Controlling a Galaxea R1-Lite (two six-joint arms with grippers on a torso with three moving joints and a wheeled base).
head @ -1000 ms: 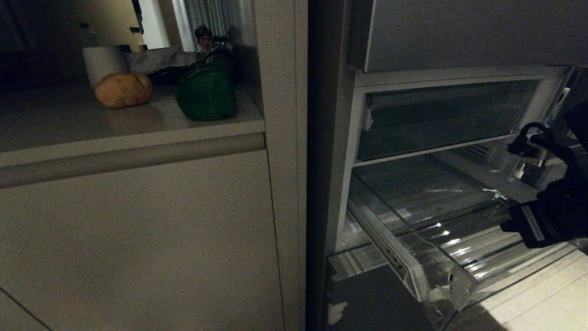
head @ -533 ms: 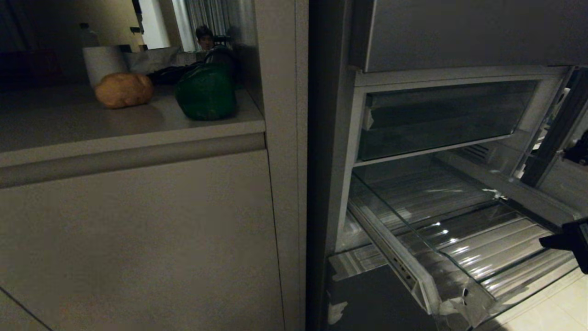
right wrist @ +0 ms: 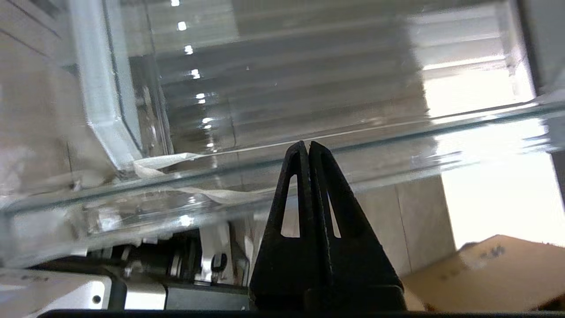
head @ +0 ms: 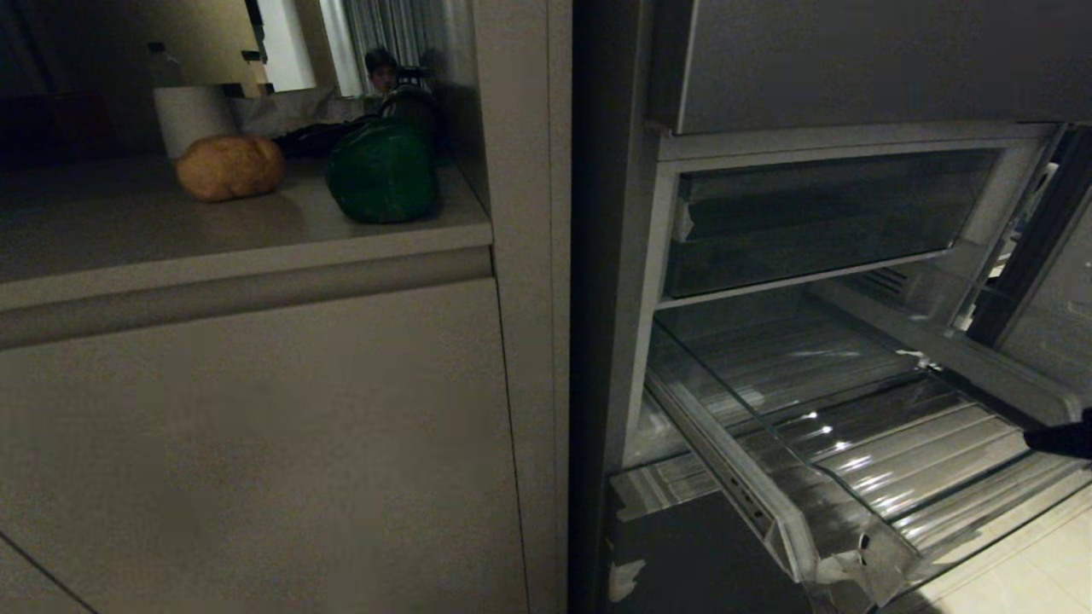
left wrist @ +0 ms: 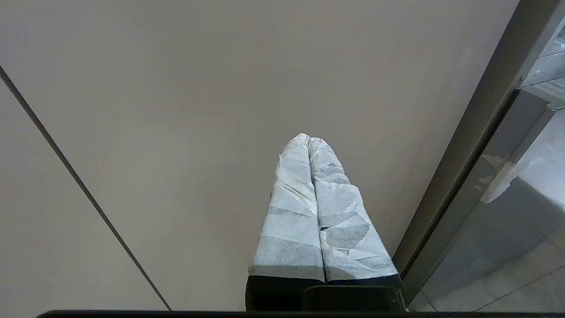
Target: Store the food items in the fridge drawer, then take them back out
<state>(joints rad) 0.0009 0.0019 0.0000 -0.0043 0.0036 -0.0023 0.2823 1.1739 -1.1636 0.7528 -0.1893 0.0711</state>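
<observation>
- Two food items sit on the counter [head: 213, 234] at the left: a tan potato [head: 229, 166] and, just right of it, a green pepper [head: 382, 170].
- Left gripper [left wrist: 309, 140], taped white, is clenched on nothing before a pale cabinet door [left wrist: 198, 88].
- Fridge drawer [head: 853, 443] stands pulled out at the right, with no food visible inside.
- Right gripper [right wrist: 305, 145] is pressed closed and empty, just beside the drawer's clear front edge.

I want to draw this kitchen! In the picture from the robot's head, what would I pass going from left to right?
White paper roll → potato → green pepper → open fridge drawer → tip of the right end effector.
</observation>
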